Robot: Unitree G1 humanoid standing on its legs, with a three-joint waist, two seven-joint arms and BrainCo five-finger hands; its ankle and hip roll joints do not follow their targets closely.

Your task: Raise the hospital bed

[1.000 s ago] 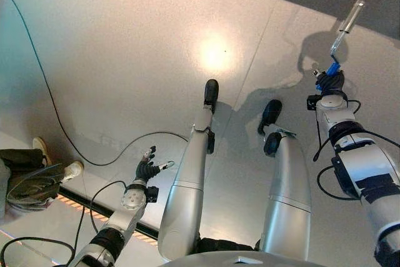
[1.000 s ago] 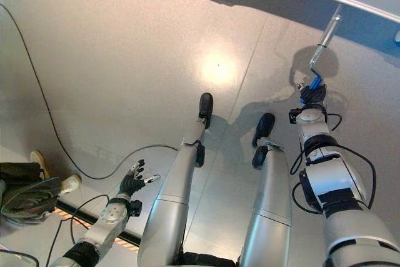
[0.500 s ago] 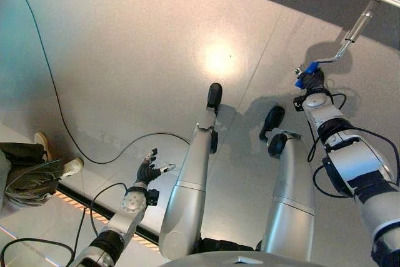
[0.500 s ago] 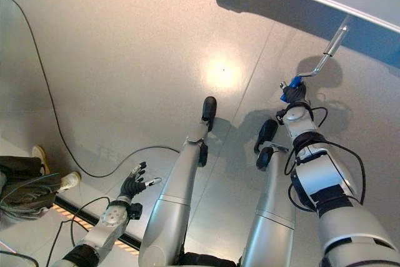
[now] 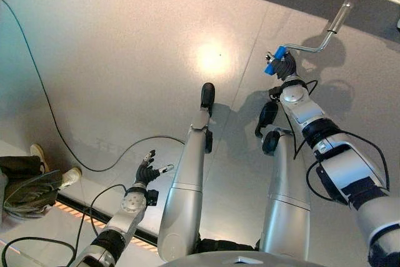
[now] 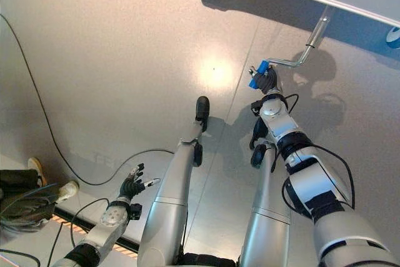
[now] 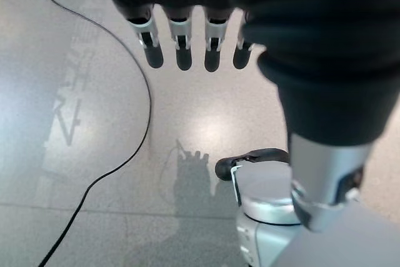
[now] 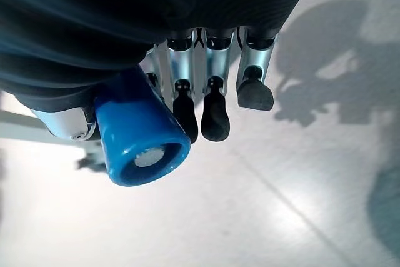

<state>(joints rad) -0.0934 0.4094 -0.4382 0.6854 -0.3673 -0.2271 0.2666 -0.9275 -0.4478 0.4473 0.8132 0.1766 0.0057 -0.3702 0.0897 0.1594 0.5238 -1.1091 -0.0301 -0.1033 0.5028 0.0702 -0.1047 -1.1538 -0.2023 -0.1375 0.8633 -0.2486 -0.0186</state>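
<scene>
Crank [image 5: 315, 47] stiff, rigid steel; your right hand [image 5: 285, 67] wraps blue grip [image 8: 139, 134], keep hold there; left hand [image 5: 146, 171] relaxed, holding nothing

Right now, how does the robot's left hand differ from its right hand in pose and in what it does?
The right hand reaches high and forward to the bed; the left hand hangs low at the robot's side over the floor. The right hand's fingers curl round the blue handle of the bed's crank; the left hand's fingers are straight and hold nothing. Both have silver fingers with dark tips.
</scene>
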